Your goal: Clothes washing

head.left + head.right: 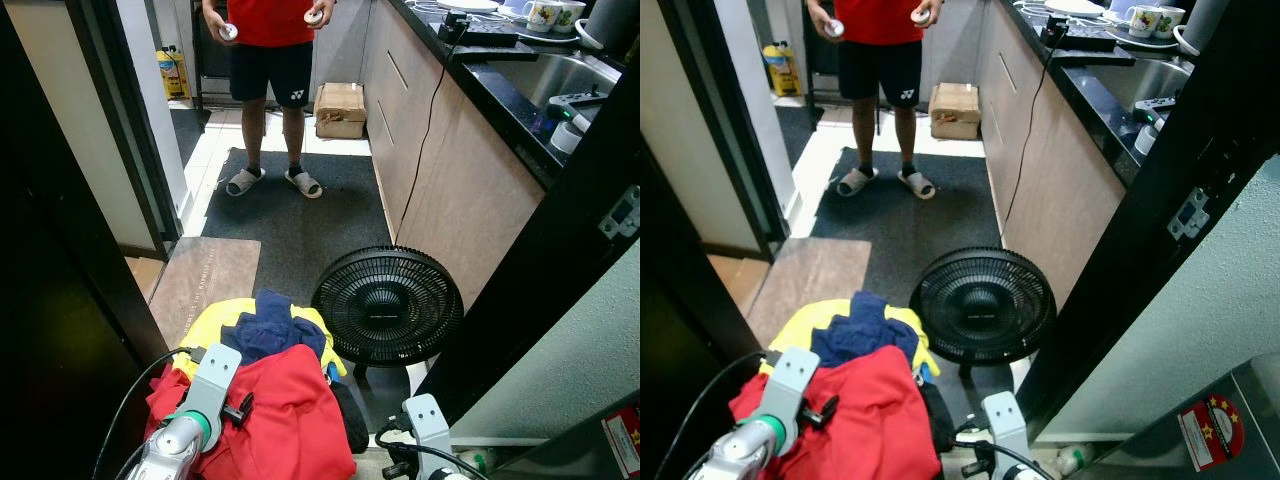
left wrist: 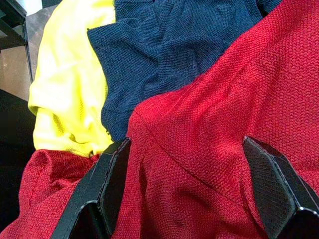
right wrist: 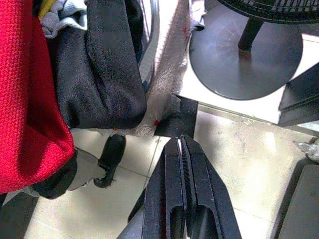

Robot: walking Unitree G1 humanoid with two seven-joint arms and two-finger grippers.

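The jaws of the left gripper (image 2: 187, 189) are spread wide over the red garment (image 2: 209, 149); those of the right gripper (image 3: 180, 149) are pressed together, nothing grasped, above the floor (image 3: 239, 149).

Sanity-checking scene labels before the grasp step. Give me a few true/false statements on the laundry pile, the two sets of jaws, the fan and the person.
1. The left gripper has its jaws open over the red garment. True.
2. The right gripper has its jaws wide apart. False: they are closed together, near the floor beside the pile.
3. A black floor fan stands just to the right of the clothes pile. True.
4. The navy garment lies under the yellow garment. False: the navy one lies on top of the yellow.
5. The person stands beyond the fan on a dark mat, holding something in each hand. True.
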